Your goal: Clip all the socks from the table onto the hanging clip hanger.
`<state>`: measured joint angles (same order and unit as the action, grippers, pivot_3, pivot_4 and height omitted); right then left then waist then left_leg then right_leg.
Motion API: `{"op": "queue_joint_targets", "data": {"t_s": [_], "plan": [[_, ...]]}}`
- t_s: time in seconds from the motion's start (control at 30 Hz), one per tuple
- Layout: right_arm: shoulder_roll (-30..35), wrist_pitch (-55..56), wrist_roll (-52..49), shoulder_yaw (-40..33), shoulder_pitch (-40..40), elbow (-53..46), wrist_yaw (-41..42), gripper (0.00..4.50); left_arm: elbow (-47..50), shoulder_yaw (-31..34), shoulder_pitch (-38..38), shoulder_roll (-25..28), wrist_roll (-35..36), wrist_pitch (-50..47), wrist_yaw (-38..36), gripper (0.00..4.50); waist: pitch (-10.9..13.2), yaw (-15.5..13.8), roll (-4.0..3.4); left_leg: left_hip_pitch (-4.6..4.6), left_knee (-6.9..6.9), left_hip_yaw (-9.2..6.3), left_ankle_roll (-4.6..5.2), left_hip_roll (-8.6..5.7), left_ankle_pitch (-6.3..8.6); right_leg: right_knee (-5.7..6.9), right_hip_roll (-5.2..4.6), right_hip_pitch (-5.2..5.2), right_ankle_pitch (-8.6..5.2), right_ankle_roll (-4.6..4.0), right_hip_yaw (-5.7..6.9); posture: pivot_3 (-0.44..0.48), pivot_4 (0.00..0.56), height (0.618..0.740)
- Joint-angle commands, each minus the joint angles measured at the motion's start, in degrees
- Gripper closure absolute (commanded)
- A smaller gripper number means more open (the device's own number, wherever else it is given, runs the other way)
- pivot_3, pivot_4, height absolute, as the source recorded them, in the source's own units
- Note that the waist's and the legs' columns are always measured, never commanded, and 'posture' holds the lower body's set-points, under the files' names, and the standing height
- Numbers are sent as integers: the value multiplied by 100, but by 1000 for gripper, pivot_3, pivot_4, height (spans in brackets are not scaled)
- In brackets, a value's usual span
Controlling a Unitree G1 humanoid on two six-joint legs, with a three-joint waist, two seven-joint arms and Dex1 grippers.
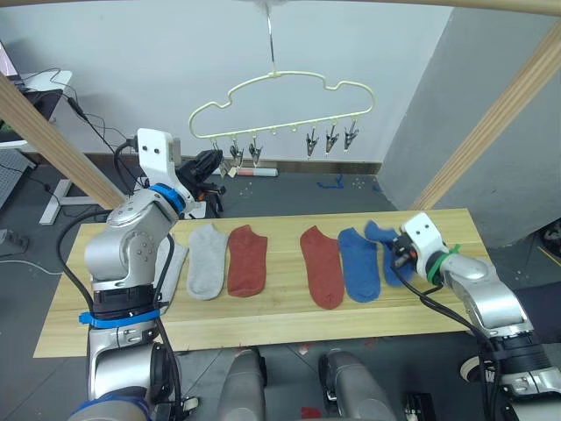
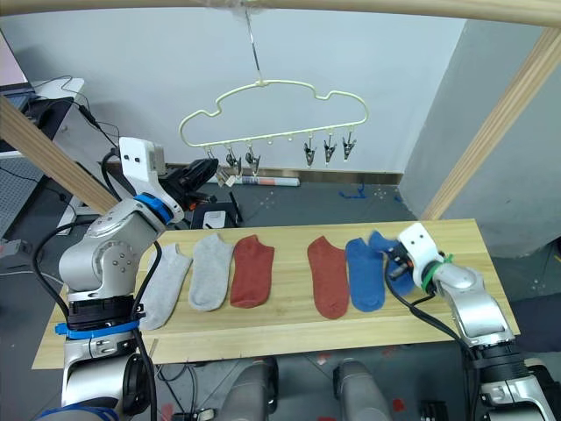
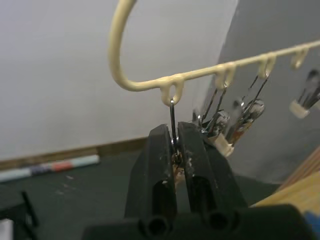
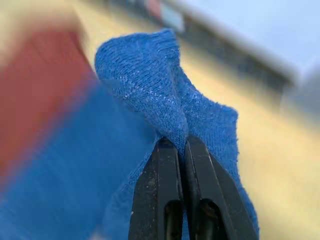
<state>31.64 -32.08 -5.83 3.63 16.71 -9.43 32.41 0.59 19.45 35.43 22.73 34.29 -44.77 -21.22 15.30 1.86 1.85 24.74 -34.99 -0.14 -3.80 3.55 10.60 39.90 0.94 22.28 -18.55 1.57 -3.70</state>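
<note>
The pale-yellow clip hanger (image 1: pixel 282 81) hangs from the top pole, with a row of grey clips (image 1: pixel 330 139) under it. My left gripper (image 3: pixel 176 132) is raised at the hanger's left end, shut on the leftmost clip (image 3: pixel 172 112). On the table (image 1: pixel 289 329) lie two grey socks (image 2: pixel 210 270), two rust red socks (image 1: pixel 248 260) and one flat blue sock (image 1: pixel 358 263). My right gripper (image 4: pixel 181 142) is low at the table's right end, shut on a fold of the second blue sock (image 4: pixel 150 75), whose edge is bunched up off the wood.
Slanted wooden poles (image 1: pixel 500 114) of the frame rise at both sides and a bar crosses overhead. Behind the table, a marker (image 1: pixel 256 173) lies on the dark floor. A desk and cables (image 1: pixel 39 92) stand at the far left.
</note>
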Motion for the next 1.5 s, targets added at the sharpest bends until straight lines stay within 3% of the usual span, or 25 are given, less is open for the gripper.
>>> {"op": "queue_joint_targets", "data": {"t_s": [0.03, 0.1, 0.23, 0.43, 1.03, 1.5], "plan": [[-396, -613, -284, 430, 203, -1350, -38, 4482, 38, 984, 233, -272, 1446, -1329, 658, 4500, 0, -6, 1, 1, 0, -3, -3, 0, -1, 0, 0, 0, 0, 0, 0, 49, 262, 740], [-795, -955, -369, 727, 437, -1702, -150, 4482, 4, 1319, 348, -399, 1992, -1765, 972, 4500, 1, 12, 2, 1, 0, -5, -6, 4, -3, 0, -1, 1, 0, 0, 3, 43, 264, 740], [-1651, -1004, -171, 1189, 992, -1163, -489, 4482, 32, 1550, 478, -538, 2601, -2155, 1443, 4500, 3, -15, 5, 5, 1, -35, -28, 0, -17, 3, -1, 2, 0, -1, 10, 43, 264, 740], [-2315, -610, -54, 1396, 1670, -294, -665, 4482, 263, 1320, 367, -517, 2777, -2148, 1626, 4500, 4, -83, 9, 11, -2, -54, -29, -1, -17, -1, -17, -5, 14, -25, 21, 46, 265, 740], [-2887, -32, 33, 1469, 2414, 697, -565, 4482, 377, 1180, 203, -363, 3201, -2037, 1856, 4500, 5, -92, 9, 13, 5, -69, -36, 1, -21, 0, -13, -4, 15, -26, 46, 62, 270, 740], [-2913, -13, 25, 1420, 2397, 771, -541, 4482, 368, 1038, 135, -195, 3173, -1867, 1709, 4500, 5, -127, 8, 18, 8, -88, -36, 3, -21, -2, -15, -4, 15, -26, 98, 69, 272, 740]]}}
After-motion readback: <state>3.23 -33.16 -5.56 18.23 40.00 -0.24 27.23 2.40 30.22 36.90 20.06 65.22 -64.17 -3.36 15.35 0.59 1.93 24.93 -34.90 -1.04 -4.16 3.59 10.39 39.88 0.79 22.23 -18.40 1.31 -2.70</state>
